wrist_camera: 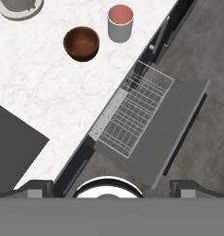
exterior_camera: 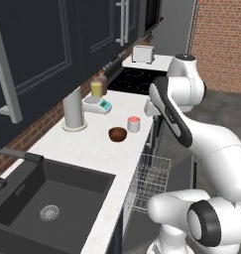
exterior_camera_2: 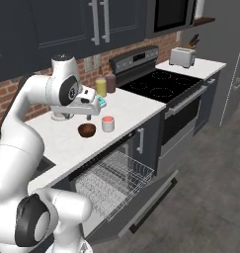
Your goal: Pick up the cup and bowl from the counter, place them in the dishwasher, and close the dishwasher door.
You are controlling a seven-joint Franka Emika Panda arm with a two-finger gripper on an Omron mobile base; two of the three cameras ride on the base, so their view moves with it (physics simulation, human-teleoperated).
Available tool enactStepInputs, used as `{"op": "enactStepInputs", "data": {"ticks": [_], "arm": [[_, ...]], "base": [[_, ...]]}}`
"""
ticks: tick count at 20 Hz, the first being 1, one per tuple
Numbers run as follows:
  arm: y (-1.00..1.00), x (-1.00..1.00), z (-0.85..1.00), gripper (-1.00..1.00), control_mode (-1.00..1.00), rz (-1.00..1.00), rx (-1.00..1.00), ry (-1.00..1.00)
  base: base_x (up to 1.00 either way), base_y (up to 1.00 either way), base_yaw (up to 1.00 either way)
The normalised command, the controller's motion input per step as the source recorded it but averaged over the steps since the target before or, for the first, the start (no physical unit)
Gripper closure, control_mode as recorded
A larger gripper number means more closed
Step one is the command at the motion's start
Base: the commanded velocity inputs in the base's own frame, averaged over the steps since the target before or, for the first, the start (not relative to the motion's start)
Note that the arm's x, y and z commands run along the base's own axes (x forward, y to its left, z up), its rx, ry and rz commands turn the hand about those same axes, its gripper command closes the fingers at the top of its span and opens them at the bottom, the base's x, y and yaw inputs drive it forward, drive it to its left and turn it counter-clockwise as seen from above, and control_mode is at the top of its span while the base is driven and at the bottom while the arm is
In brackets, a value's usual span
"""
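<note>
- Left base view: the cup [exterior_camera: 134, 124] and bowl [exterior_camera: 118, 134] are seen just beside each other, apart, near the counter [exterior_camera: 87, 149] edge, above the pulled-out rack [exterior_camera: 150, 181].
- Right base view: the gripper [exterior_camera_2: 90, 109] is held high over the counter, jaws spread wide, nothing in them.
- Hand view: the cup [wrist_camera: 120, 23], white with reddish inside, is judged light, stiff and smooth; its wall is best pinched across. The dark-brown bowl [wrist_camera: 81, 43] is best taken at its rim.
</note>
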Motion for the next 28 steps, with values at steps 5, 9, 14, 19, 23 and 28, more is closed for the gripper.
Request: {"op": "enactStepInputs", "data": {"ticks": [5,9,14,19,23,28], "arm": [[0.0,0.0,0.0,-1.0,1.0,0.0,0.0,0.0],[0.0,0.0,-0.01,-1.0,-1.0,0.0,0.0,0.0],[0.0,0.15,-0.13,-1.0,-1.0,0.0,0.01,0.0],[0.01,0.59,-0.19,-1.0,-1.0,0.0,0.02,0.05],[0.0,0.89,-0.3,-1.0,-1.0,0.0,0.05,0.08],[0.03,0.93,-0.4,-1.0,-1.0,-0.01,0.04,0.07]], "base": [[0.03,0.16,0.0],[0.0,0.03,0.0],[0.0,0.0,0.0],[0.0,0.0,0.0],[0.0,0.0,0.0],[0.0,0.0,0.0]]}}
